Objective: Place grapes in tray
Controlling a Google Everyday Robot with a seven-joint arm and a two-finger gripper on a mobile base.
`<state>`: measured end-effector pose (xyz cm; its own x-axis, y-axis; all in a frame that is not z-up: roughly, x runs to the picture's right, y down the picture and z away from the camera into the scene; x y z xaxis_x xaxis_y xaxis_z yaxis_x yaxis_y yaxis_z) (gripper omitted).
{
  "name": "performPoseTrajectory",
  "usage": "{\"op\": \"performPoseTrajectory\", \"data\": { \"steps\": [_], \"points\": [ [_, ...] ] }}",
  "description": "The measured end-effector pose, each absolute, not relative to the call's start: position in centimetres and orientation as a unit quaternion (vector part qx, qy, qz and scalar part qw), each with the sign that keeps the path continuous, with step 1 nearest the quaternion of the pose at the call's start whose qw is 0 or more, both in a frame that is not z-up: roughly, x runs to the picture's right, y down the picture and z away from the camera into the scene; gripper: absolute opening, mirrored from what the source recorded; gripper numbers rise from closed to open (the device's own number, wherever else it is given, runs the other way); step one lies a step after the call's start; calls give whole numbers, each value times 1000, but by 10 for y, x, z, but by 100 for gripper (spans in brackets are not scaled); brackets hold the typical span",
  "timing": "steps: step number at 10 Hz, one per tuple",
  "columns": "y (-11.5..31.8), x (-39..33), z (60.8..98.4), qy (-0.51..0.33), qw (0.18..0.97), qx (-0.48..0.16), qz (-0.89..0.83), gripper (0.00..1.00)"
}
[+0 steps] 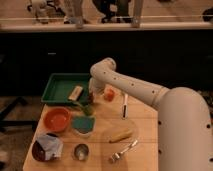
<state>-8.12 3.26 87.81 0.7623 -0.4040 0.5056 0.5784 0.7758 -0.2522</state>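
The green tray stands at the table's back left, with a tan block lying in it. My gripper hangs from the white arm, low at the tray's right front corner, just above the teal square container. The grapes do not show clearly; they may be hidden in or under the gripper.
A small orange fruit lies right of the gripper. An orange bowl, a crumpled bag, a metal cup, a yellow corn-like piece, a fork and a pen-like stick lie on the wooden table.
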Motion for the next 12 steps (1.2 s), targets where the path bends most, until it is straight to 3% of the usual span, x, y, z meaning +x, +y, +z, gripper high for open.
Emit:
{"op": "performPoseTrajectory", "data": {
  "steps": [12],
  "points": [
    [25,-80,892,-211,921,-202,-259,0]
  ]
}}
